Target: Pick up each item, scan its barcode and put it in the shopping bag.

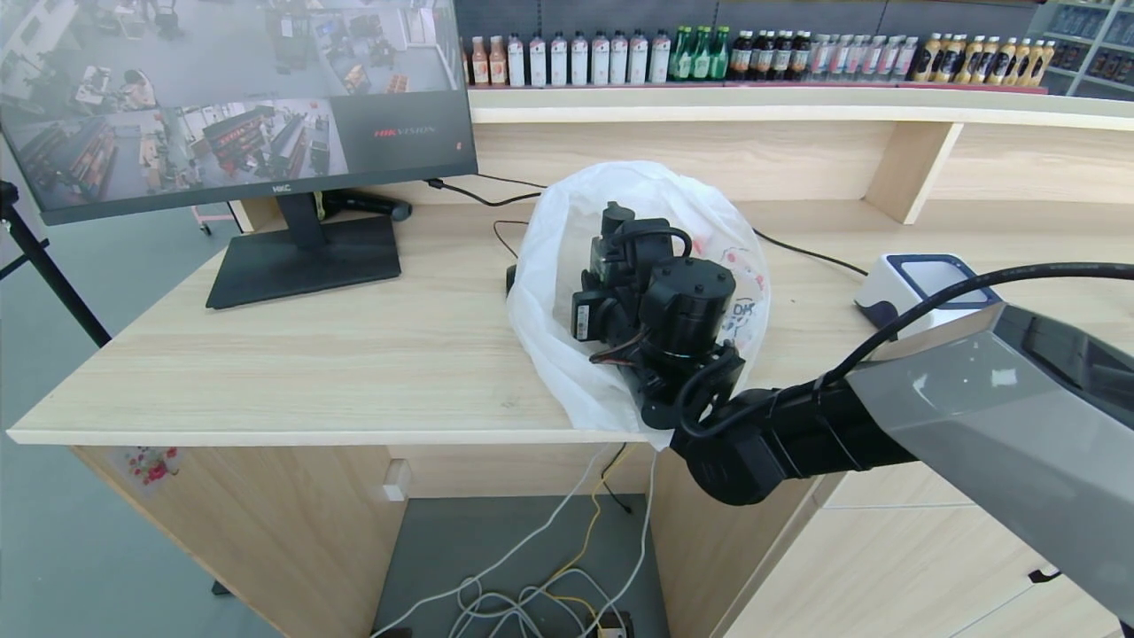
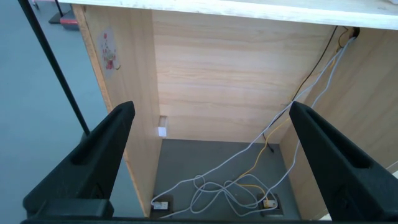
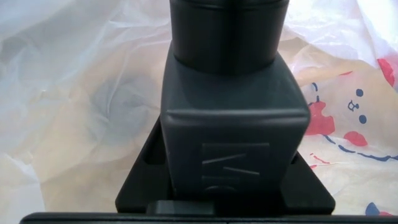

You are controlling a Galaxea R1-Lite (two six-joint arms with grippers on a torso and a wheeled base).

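Observation:
A white plastic shopping bag (image 1: pixel 567 230) with a coloured print stands open on the wooden counter (image 1: pixel 354 354). My right gripper (image 1: pixel 617 232) is down inside its mouth, shut on a dark grey square bottle (image 3: pixel 233 106) with a round black cap. The bag's white film (image 3: pixel 81 93) surrounds the bottle on every side. My left gripper (image 2: pixel 211 162) hangs below the counter's front edge, open, its two black fingers (image 2: pixel 99 155) wide apart with nothing between them.
A white barcode scanner (image 1: pixel 921 283) sits on the counter right of the bag. A monitor (image 1: pixel 239 97) on a black stand is at the back left, with cables behind the bag. Loose wires (image 2: pixel 236 186) lie on the floor under the counter.

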